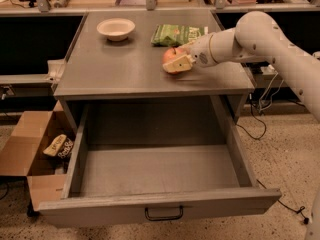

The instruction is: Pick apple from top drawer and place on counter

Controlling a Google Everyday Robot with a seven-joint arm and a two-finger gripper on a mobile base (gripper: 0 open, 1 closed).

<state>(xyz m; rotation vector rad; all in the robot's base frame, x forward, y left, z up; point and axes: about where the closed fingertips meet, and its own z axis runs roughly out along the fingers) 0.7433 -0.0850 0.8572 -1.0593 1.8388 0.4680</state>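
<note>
Apple [170, 55] is out of the drawer [160, 204] and at the counter [120, 71], right of centre. Gripper [173, 62] comes in from the right and is opening at the apple, one pale finger [179, 64] crossing the front of the fruit. It sits at or just off the surface; can't tell which.

Step in hand, as I read it, is the release. Task looks nearly done. To do it well:
- Get the apple's underside on the counter before opening further. It's round, so any drop means a roll.
- Open slowly so both sides let go together and neither finger nudges it sideways.
- Pause, then back out along the arm's own line — right and up, no sweep across the fruit.
- Green bag [177, 34] lies just behind the apple, so don't push further back. Bowl [116, 28] is well apart at back left, no issue.

Main risk is the front edge — the drawer is pulled out right below it, so a roll forward likely puts the apple back inside.
</note>
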